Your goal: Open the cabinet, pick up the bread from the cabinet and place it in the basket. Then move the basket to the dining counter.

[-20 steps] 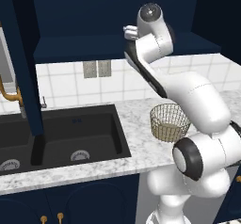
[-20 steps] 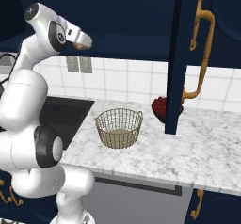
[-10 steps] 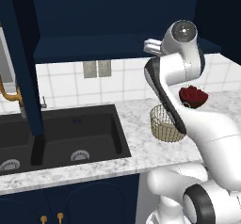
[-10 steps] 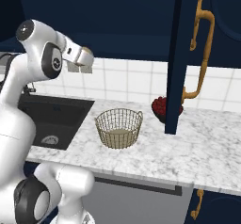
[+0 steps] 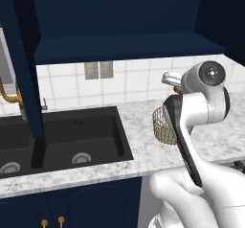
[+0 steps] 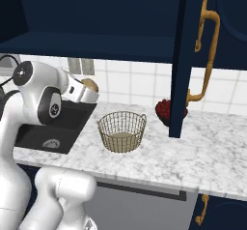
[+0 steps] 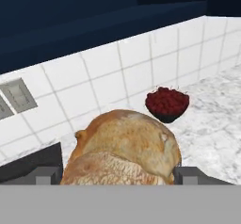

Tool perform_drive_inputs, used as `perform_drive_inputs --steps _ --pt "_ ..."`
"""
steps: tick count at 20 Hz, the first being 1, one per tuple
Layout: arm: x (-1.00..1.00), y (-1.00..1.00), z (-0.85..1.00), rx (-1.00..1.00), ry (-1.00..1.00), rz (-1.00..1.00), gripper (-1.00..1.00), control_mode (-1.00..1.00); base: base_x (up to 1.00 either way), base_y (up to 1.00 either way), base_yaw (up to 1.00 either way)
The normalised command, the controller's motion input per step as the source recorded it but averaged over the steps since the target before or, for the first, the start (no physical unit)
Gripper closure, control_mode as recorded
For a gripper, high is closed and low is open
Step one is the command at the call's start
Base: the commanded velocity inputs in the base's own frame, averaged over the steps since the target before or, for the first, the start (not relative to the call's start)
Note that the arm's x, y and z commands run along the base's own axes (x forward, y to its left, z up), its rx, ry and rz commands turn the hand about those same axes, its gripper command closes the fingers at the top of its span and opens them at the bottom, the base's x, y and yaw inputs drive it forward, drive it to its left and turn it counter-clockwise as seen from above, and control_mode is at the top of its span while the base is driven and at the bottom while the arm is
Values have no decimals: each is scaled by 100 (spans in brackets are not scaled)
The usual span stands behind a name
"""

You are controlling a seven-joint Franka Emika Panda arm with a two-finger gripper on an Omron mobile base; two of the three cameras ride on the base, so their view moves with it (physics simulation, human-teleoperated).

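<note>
Golden-brown bread (image 7: 123,148) sits clamped in the claw (image 6: 86,92), up left of the basket (image 6: 121,131) on the counter (image 6: 193,156); best carry it squarely over the rim before letting go.

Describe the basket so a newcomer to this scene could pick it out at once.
Start at the marble counter under the open navy cabinet door, right of the black sink. The basket stands there upright: a round tan-gold wire mesh bowl with a pale flat bottom. Unlike the dark red object behind it, it is see-through and empty.
</note>
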Motion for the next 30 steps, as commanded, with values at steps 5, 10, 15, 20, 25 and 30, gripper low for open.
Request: perform_drive_inputs --steps 5,10,15,20,25,30 --pt "0 -41 -78 4 9 0 100 -100 0 0 0" --pt "82 -19 -27 4 33 6 100 -100 0 0 0" --pt "34 2 -42 0 27 5 100 -100 0 0 0" --pt "59 -15 -67 0 6 8 100 -100 0 0 0" --pt "38 -27 -65 0 4 8 100 -100 0 0 0" --pt "43 -17 -28 0 15 3 100 -100 0 0 0"
